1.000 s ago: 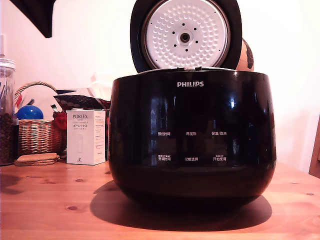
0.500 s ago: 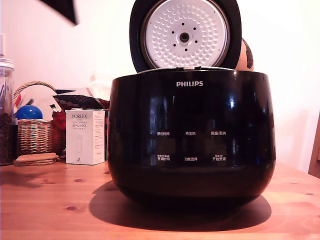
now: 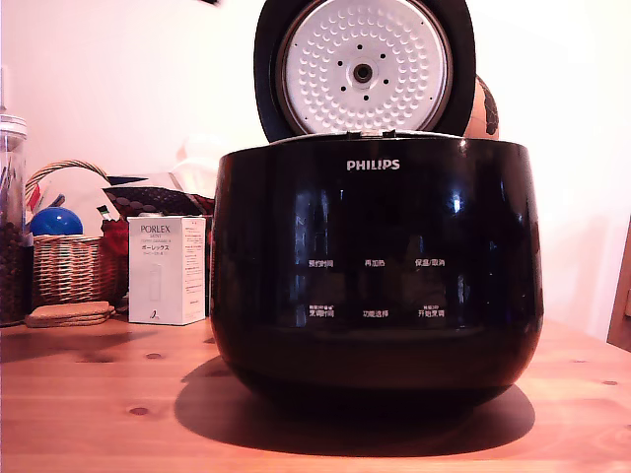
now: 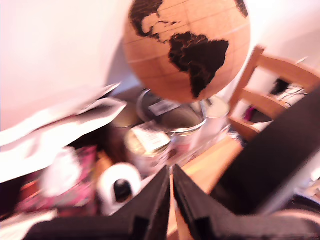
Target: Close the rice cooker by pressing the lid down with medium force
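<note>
The rice cooker (image 3: 375, 276) fills the middle of the exterior view, glossy black with white PHILIPS lettering. Its lid (image 3: 363, 69) stands upright and open, with the white dimpled inner disc facing the camera. In the wrist view my gripper (image 4: 171, 172) is shut, its black fingers pressed together with nothing between them. It is up in the air behind the cooker. A blurred black mass (image 4: 272, 155) beside the fingers looks like the lid's outer back. In the exterior view only a dark sliver of the arm shows at the top edge.
A white PORLEX box (image 3: 168, 271), a wicker basket (image 3: 64, 266) with a blue ball, and cork coasters (image 3: 67, 313) stand on the wooden table (image 3: 99, 414). Behind the cooker are a cork globe (image 4: 187, 47), metal tins (image 4: 175, 127), a paper roll (image 4: 119, 185) and a wooden chair (image 4: 270, 95).
The dark arm at the exterior view's top left has moved right and upward, almost out of frame. The cooker and its open lid have stayed put.
</note>
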Robot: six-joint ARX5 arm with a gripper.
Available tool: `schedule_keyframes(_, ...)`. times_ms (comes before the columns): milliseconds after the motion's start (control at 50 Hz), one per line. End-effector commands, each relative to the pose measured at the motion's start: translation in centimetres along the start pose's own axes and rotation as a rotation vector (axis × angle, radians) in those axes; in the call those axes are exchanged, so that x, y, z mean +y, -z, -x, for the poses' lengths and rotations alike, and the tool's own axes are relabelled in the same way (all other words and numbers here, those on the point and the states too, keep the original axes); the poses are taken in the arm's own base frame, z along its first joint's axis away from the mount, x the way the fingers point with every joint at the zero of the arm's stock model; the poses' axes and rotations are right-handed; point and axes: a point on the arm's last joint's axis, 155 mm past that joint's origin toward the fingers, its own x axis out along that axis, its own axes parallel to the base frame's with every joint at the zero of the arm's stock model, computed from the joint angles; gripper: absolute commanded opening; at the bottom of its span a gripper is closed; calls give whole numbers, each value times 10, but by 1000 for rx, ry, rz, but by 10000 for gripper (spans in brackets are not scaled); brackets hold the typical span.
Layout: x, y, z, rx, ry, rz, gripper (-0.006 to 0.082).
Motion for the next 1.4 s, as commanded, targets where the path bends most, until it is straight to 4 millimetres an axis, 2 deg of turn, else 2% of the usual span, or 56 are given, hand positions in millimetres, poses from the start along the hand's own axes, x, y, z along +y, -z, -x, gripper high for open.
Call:
schedule_keyframes(0, 3, 11, -24, 22, 32, 27, -19)
schedule_keyframes(180, -4, 18, -52, 44, 130, 100, -19)
schedule_keyframes(320, -15, 19, -61, 59, 203, 135, -19)
schedule_keyframes(500, -43, 14, -55, 67, 327, 164, -19)
schedule_keyframes(760, -79, 33, -43, 178, 459, 212, -19)
schedule_keyframes(1020, -110, 63, -41, 293, 496, 169, -19)
schedule_keyframes(1180, -117, 81, -49, 344, 428, 68, -19)
schedule_keyframes(1220, -124, 83, -55, 344, 402, 34, -19)
schedule_keyframes(1380, -124, 74, -70, 297, 312, -41, -19)
